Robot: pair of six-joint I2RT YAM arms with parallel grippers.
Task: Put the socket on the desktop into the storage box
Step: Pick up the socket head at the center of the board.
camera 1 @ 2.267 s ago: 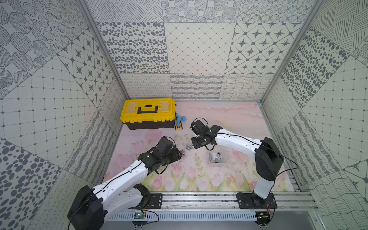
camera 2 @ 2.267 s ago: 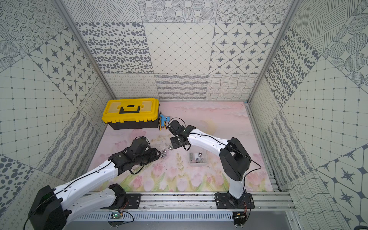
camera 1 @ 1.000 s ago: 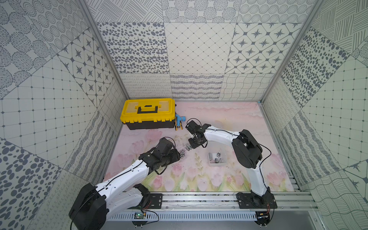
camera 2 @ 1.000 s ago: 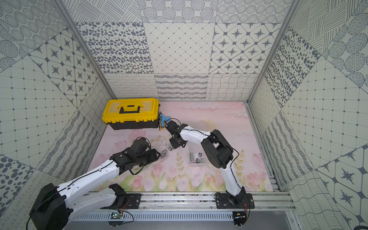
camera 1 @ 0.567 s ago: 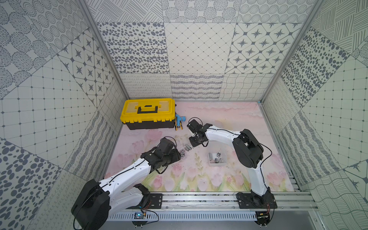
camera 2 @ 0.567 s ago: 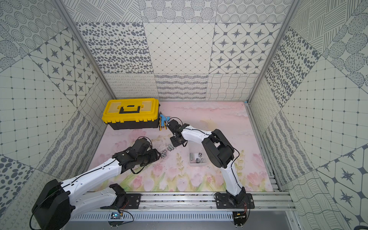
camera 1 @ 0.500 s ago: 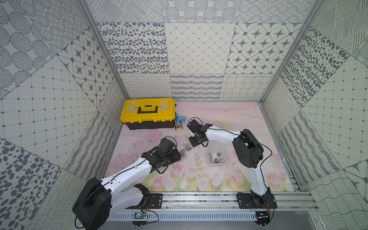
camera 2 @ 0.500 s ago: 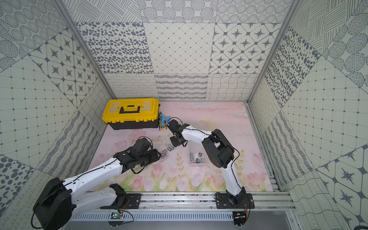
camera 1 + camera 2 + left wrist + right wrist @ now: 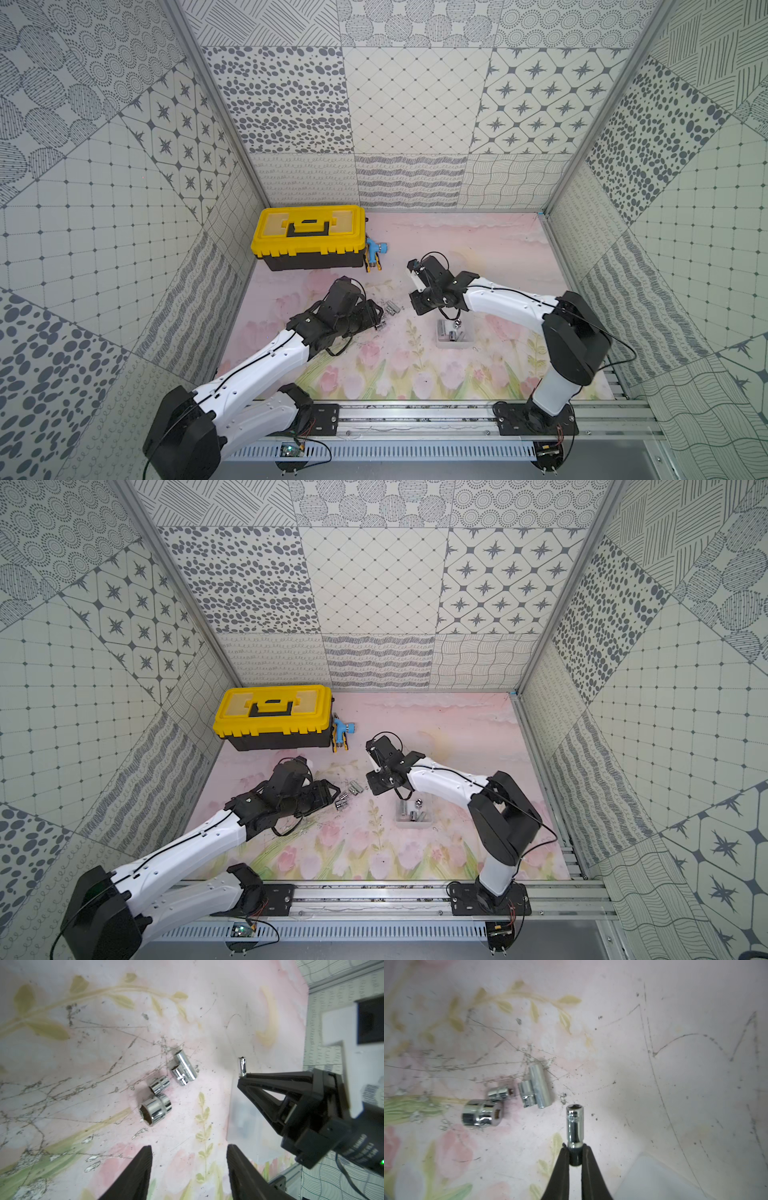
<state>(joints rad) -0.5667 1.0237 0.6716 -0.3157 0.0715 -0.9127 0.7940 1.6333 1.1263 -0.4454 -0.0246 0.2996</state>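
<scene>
Socket (image 9: 574, 1126) within right end effector (image 9: 575, 1149)

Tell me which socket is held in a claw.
The slim socket, pinched at its base by the right claw; the other sockets lie loose, ungripped.

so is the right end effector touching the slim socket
Touching: right wrist view shows the right end effector clamped on the base of the slim socket.

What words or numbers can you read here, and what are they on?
No text reads clearly.
White lettering on the right arm's black wrist motor: too blurred.
Stamped mark on the small shiny metal socket: too blurred.
Barcode sticker beside that motor: too small.
</scene>
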